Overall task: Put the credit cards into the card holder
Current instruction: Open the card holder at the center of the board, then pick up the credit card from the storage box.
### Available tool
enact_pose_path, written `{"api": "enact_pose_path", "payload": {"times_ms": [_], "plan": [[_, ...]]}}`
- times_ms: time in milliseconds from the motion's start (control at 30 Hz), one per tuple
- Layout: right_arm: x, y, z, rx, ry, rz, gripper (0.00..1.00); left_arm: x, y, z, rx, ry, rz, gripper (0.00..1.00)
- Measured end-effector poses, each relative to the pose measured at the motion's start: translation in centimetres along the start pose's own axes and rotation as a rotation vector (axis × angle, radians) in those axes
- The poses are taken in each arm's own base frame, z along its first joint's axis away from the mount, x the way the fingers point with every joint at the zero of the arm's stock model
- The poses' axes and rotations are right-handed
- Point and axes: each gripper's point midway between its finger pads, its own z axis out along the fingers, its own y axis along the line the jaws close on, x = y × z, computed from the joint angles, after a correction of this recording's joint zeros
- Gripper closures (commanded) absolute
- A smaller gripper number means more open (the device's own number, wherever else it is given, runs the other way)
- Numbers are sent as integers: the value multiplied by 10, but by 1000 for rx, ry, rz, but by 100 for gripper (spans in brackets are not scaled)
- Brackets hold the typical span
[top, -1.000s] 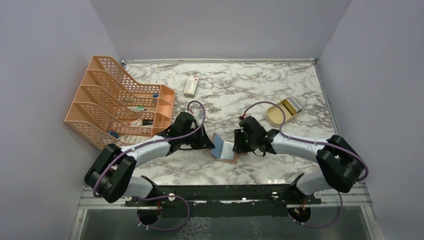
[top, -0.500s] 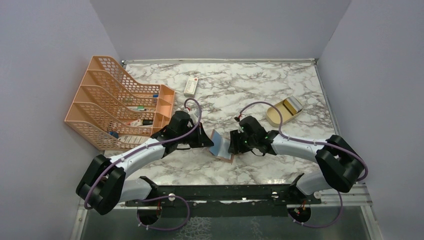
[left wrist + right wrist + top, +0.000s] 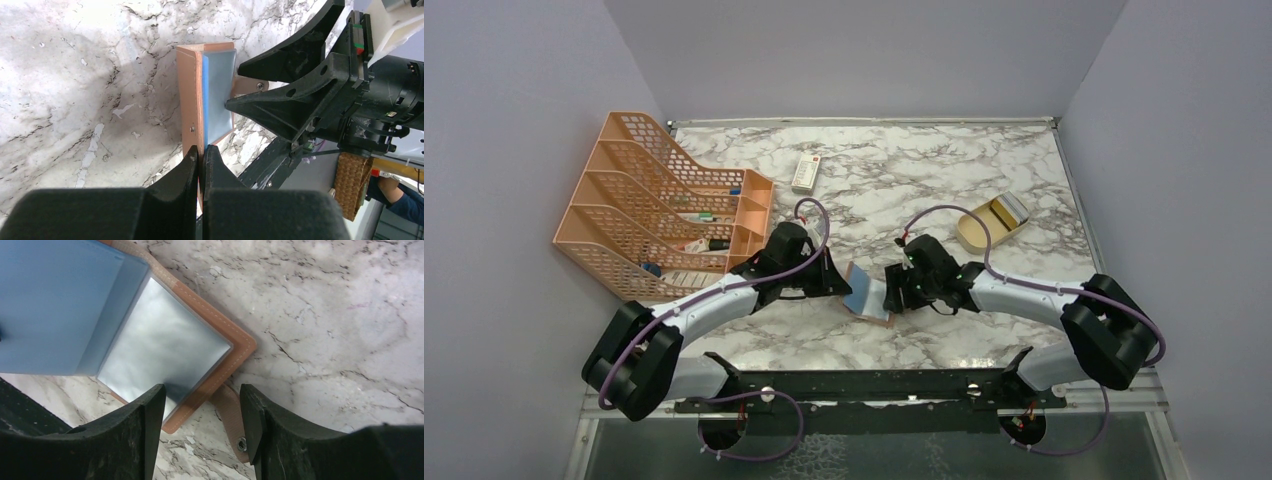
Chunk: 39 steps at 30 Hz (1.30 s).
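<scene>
Left wrist view: left claw [image 3: 201, 150] pinches the card holder [image 3: 189, 95] open, right claw [image 3: 202, 392] spread wide and empty; a slip could flop it shut.

Soft, even overhead light leaves faint shadows on the marble table [image 3: 944, 170]. In the left wrist view a broad grey shadow crosses the marble and the left gripper [image 3: 200, 150] blurs close up; the card holder [image 3: 242, 346] has a dully gleaming inner panel.

Open card holder [image 3: 862, 292] on marble table [image 3: 904, 185], centre-front.
</scene>
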Motion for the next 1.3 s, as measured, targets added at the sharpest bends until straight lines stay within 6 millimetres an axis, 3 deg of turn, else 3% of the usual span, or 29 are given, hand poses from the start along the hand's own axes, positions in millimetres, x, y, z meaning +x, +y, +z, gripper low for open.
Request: {"api": "enact_pose_path", "payload": {"times_ms": [200, 300, 567, 767, 900, 1167, 1300], "plan": [[1, -9, -4, 51, 20, -21, 49, -6, -3, -2, -11, -1, 30, 100], [-10, -3, -6, 40, 0, -19, 50, -10, -4, -4, -29, -4, 55, 100], [-76, 15, -22, 25, -195, -53, 51, -33, -12, -14, -85, -25, 158, 100], [-147, 8, -36, 75, -320, -94, 54, -26, -1, -17, -127, 6, 195, 100], [-178, -19, -38, 133, -357, -101, 55, -22, 3, -18, -138, 27, 222, 100], [-188, -101, -25, 361, -262, -118, 54, -9, 10, -24, -147, 95, 278, 100], [-196, -154, -41, 486, -250, -81, 54, -6, 12, -26, -146, 117, 316, 100]]}}
